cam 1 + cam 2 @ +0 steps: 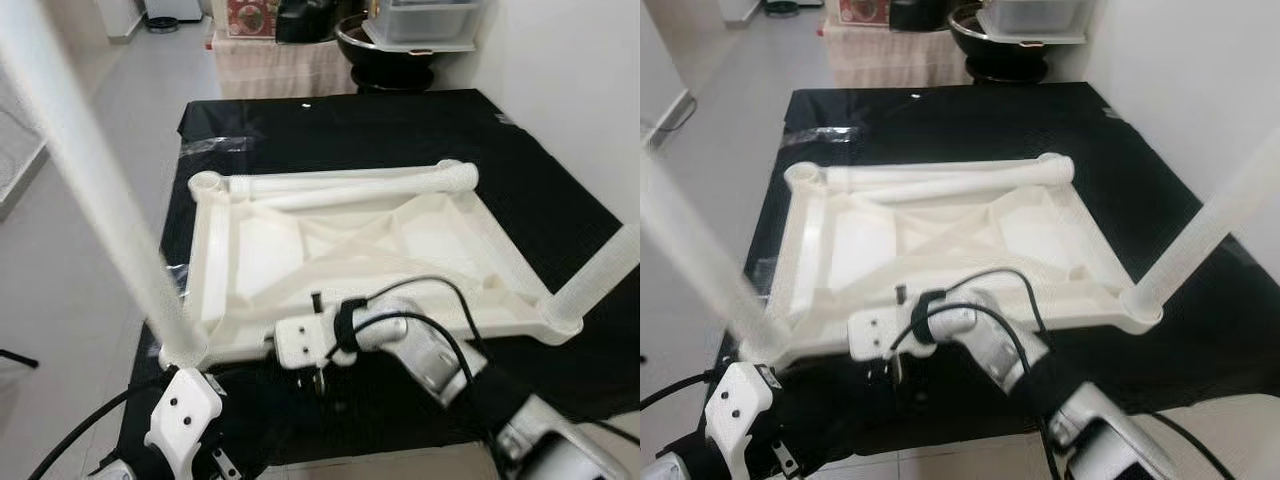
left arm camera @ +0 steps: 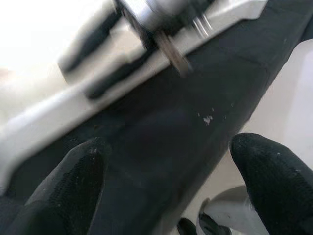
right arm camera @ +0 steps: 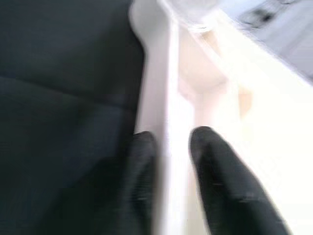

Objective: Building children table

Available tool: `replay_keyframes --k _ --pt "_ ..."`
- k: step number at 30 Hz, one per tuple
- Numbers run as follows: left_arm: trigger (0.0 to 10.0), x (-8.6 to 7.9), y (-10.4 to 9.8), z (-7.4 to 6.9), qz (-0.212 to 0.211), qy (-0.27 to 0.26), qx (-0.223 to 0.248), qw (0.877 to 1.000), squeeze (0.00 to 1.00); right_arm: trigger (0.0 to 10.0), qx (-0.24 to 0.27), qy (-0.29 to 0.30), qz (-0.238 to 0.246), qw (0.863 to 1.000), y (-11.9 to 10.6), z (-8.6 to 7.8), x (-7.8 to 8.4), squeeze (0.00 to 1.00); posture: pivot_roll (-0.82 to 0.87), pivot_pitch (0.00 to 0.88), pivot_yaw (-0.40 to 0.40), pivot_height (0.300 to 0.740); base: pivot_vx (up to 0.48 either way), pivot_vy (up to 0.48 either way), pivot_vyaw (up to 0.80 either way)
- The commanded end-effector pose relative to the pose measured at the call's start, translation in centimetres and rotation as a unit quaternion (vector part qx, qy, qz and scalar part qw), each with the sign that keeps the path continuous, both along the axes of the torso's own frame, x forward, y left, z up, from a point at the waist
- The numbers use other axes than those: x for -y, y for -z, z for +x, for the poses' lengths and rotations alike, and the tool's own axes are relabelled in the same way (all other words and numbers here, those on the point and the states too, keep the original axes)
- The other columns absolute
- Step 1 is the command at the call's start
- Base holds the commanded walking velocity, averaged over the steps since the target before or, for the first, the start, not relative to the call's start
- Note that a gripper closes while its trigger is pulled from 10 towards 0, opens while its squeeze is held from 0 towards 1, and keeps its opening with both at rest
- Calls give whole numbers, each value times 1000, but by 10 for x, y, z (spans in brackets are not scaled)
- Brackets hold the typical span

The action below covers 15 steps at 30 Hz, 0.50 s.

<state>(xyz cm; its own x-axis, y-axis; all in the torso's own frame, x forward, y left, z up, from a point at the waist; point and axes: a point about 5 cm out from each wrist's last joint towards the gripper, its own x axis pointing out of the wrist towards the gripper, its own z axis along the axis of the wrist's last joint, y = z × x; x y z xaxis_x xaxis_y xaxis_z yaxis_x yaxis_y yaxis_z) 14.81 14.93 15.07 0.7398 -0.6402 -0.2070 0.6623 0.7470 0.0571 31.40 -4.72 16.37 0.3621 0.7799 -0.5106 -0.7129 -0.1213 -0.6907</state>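
Nearest the robot, the left gripper (image 2: 166, 196) is held low over the edge of the black mat (image 1: 400, 130), its fingers (image 2: 73, 176) spread wide apart and holding nothing. Just beyond it, the right gripper (image 3: 168, 161) is seen moving, open, over the near rim of the table top (image 1: 340, 250). The table top is laid upside down on the mat, its ribbed underside facing up. Two legs are already stood in the near corner sockets: the left leg (image 1: 100, 190) and the right leg (image 1: 600, 275), both leaning towards the camera. Two further legs (image 1: 350, 185) are lying loose along the far rim (not yet fitted, it appears). The piece is judged to be light, stiff moulded plastic, smooth and somewhat slippery; the rim or a cross rib would give the surest hold, and a leg is best taken near its base. Farther off, a low bench (image 1: 285, 65) with a storage box (image 1: 420, 20) is set against the wall.
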Motion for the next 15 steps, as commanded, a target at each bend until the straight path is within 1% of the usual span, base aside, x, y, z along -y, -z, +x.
replay_keyframes --k 1,4,6,7,8,9,10,11,12,13,14,15 --pt "10000 0 -1 -2 9 3 -2 1000 0 10000 18 21 0 1000 -3 6 9 1000 94 133 -55 740 0 0 0" --pt "10000 -1 0 0 11 2 -2 1000 0 10000 -8 45 -5 999 0 4 29 1000 93 134 -55 740 0 0 0" --pt "10000 -1 0 0 11 2 -2 1000 0 10000 -8 45 -5 999 0 4 29 1000 93 134 -55 740 0 0 0" --pt "10000 -2 -1 2 12 -3 2 1000 0 10000 -76 46 20 996 7 -14 42 1000 75 136 -56 740 0 0 0" --pt "10000 -2 -1 2 12 -3 2 1000 0 10000 -76 46 20 996 7 -14 42 1000 75 136 -56 740 0 0 0" --pt "10000 -2 -1 4 11 -8 4 1000 0 10000 -115 40 40 992 10 -25 47 1000 68 135 -54 740 0 0 0" --pt "10000 -3 -1 7 10 -16 9 1000 0 10000 -157 36 69 985 12 -39 52 1000 62 134 -52 740 0 0 0" --pt "10000 -3 -2 8 10 -22 12 1000 0 10000 -180 33 87 979 13 -48 54 1000 62 134 -52 740 0 0 0" --pt "10000 -5 -1 13 8 -41 17 999 0 10000 -194 45 116 973 14 -54 56 1000 48 133 -49 740 0 0 0" --pt "10000 -5 -1 13 8 -41 17 999 0 10000 -194 45 116 973 14 -54 56 1000 48 133 -49 740 0 0 0" --pt "10000 -6 -1 16 6 -53 20 998 0 10000 -201 55 134 969 15 -56 58 1000 45 132 -49 740 0 0 0" --pt "10000 -8 -1 21 3 -71 25 997 0 10000 -198 75 164 964 16 -57 58 1000 29 128 -45 740 0 0 0"
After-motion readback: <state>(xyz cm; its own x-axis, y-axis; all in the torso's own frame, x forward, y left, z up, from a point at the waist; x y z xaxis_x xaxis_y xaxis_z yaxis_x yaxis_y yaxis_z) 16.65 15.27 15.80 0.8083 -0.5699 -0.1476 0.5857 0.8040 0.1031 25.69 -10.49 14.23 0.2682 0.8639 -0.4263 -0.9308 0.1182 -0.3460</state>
